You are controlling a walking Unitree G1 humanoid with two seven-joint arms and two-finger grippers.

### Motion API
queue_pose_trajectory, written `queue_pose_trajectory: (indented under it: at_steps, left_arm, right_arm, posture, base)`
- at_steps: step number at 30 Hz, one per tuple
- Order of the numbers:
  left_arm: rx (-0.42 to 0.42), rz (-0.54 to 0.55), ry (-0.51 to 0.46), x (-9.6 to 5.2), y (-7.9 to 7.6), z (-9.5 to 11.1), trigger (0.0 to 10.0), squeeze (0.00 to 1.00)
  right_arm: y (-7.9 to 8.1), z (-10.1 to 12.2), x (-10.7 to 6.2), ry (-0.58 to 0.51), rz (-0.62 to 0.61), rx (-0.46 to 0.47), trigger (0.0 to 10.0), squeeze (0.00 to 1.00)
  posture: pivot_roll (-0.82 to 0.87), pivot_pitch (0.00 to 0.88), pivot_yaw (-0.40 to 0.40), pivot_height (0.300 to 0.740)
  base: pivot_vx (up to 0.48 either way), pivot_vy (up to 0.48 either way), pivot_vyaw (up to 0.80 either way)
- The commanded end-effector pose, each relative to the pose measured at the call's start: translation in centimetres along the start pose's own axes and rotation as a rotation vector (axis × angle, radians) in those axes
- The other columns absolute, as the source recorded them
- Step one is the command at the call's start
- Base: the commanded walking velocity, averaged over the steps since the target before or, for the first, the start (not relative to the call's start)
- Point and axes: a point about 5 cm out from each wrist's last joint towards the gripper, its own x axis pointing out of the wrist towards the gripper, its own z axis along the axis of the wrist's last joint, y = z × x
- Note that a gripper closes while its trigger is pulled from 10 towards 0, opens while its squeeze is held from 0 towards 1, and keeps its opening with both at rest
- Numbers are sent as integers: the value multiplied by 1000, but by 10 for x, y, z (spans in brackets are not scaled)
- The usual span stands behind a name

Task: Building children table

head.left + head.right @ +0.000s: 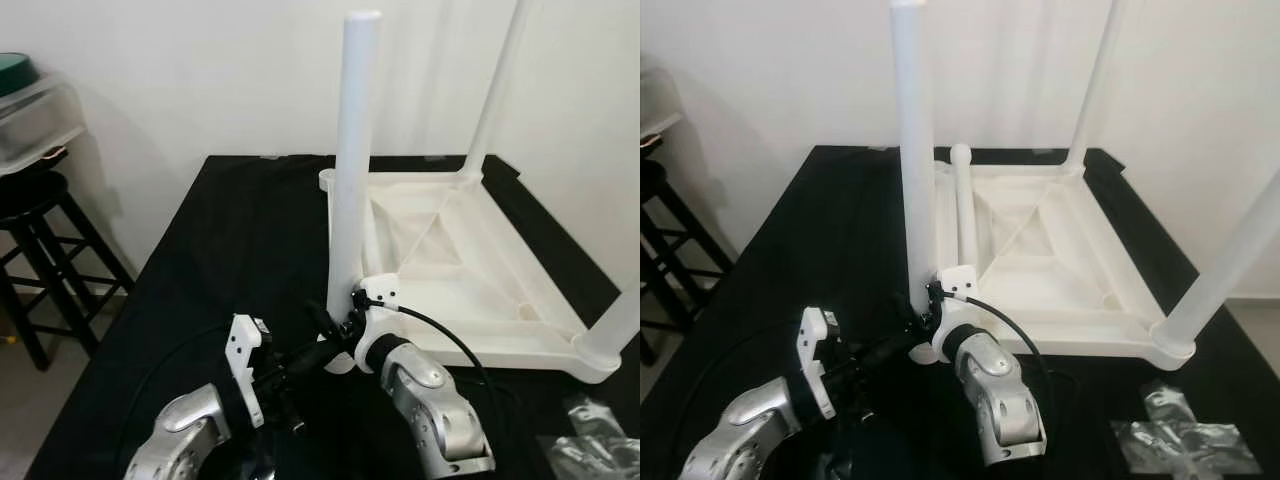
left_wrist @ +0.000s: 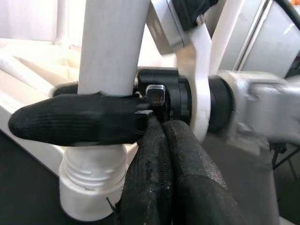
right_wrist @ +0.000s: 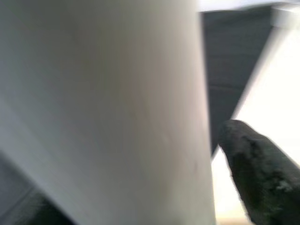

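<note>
The white tabletop (image 1: 480,345) lies upside down on a black-covered table (image 1: 230,260). At its near left corner a white leg (image 1: 352,150) stands upright, threaded end (image 2: 93,185) down in the corner socket. My right gripper (image 1: 340,325) is shut on this leg low down; one of its fingers (image 3: 262,173) presses against the leg (image 3: 103,108). My left gripper (image 1: 305,365) is shut with nothing in it, its tips (image 2: 164,136) right beside the right gripper at the leg's base. Two more legs (image 1: 500,90) (image 1: 620,325) stand at the right corners. A loose leg (image 1: 962,205) lies inside the top.
A black stool (image 1: 40,230) with a clear plastic bin (image 1: 30,110) beside it stands left of the table. A crumpled plastic bag (image 1: 1185,435) lies at the near right. The white wall is close behind the table's far edge.
</note>
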Motion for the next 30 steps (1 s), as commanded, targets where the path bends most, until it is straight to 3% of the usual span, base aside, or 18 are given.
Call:
queue_pose_trajectory:
  at_steps: [1, 2, 3, 4, 9, 15, 16, 25, 28, 30]
  left_arm:
    - [-9, 8, 22, 0, 1, -4, 10000, 0]
    - [-9, 9, 22, 0, 1, -4, 10000, 0]
    - [-9, 9, 22, 0, 1, -4, 10000, 0]
    - [-9, 9, 23, 0, 2, -5, 10000, 0]
    - [-7, 11, 27, 1, 2, -6, 10000, 0]
    - [-7, 12, 31, 0, 1, -7, 10000, 0]
    - [-8, 12, 31, -1, 1, -8, 10000, 0]
    - [-12, 9, 33, -1, -1, -9, 10000, 0]
    - [-13, 7, 33, -2, -1, -9, 10000, 0]
    - [-13, 9, 33, -2, -1, -8, 10000, 0]
  right_arm:
    - [11, 18, 6, -58, 217, -4, 10000, 1000]
    - [5, 21, 5, -50, 292, -64, 10000, 455]
    - [5, 21, 5, -50, 292, -64, 10000, 455]
    - [-3, 23, 5, -29, 357, -92, 10000, 0]
    - [-24, 33, 6, 6, 504, -114, 10000, 0]
    - [-41, 36, 12, 40, 527, -93, 10000, 0]
    - [-44, 38, 12, 41, 543, -71, 0, 0]
    - [-50, 37, 13, 48, 596, -80, 0, 0]
    - [-50, 32, 11, 33, 571, -77, 0, 0]
    - [-52, 29, 8, 4, 491, -96, 0, 0]
  posture:
    - [-45, 0, -15, 740]
    - [-45, 0, -16, 740]
    - [-45, 0, -16, 740]
    - [-39, 0, -16, 740]
    - [-23, 0, -20, 740]
    - [-16, 0, -21, 740]
    - [-15, 0, -19, 740]
    - [-16, 0, -19, 740]
    - [-20, 0, -18, 740]
    - [-25, 0, -14, 740]
  base:
    - [0, 0, 0]
    - [0, 0, 0]
    - [0, 0, 0]
    - [0, 0, 0]
    - [0, 0, 0]
    - [0, 0, 0]
    - [0, 0, 0]
    - [0, 0, 0]
    - [0, 0, 0]
    - [0, 0, 0]
